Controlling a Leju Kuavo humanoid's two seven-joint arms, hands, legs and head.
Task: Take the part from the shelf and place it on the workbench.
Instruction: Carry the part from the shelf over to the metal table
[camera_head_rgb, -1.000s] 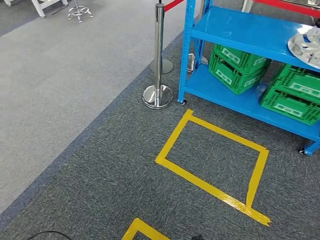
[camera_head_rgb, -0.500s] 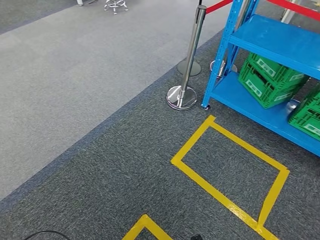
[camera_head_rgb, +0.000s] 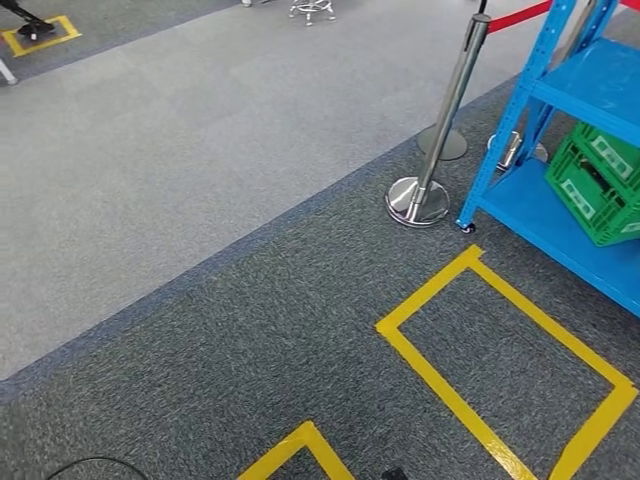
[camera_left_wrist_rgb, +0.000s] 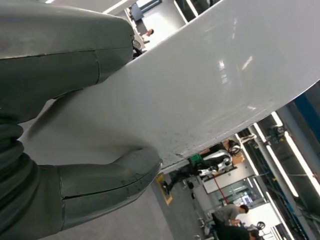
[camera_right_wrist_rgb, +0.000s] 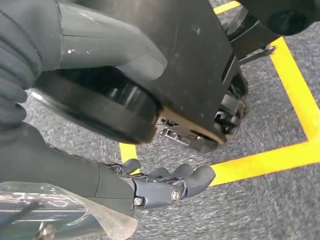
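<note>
Left hand first: we've got it clamped on the part, a big glossy white panel, w/ the thumb on one face and a finger pressed on the other, right at the edge. So the part's off the shelf and in the left hand, imo.

Right hand is hanging low over the carpet. Its fingers are lying together, lightly curled, thumb apart from them. There's a shiny see-through edge just beside the fingers, but we can't tell if it's gripping that or anything else, tbh.

Outward in the head view: a yellow tape box on the dark carpet at approx 4 o'clock, and a corner of a second one at 6. The chrome post w/ its red rope is at 1 o'clock. The blue shelf sits at 2 o'clock w/ a green crate on its lower deck. There's a stool way off at 12.

Progress, as we read it: the pick is done and the shelf is off to the side, so we're in the carry leg. Left to do: get to the bench, then set the part down flat w/o letting that slick panel slip.
</note>
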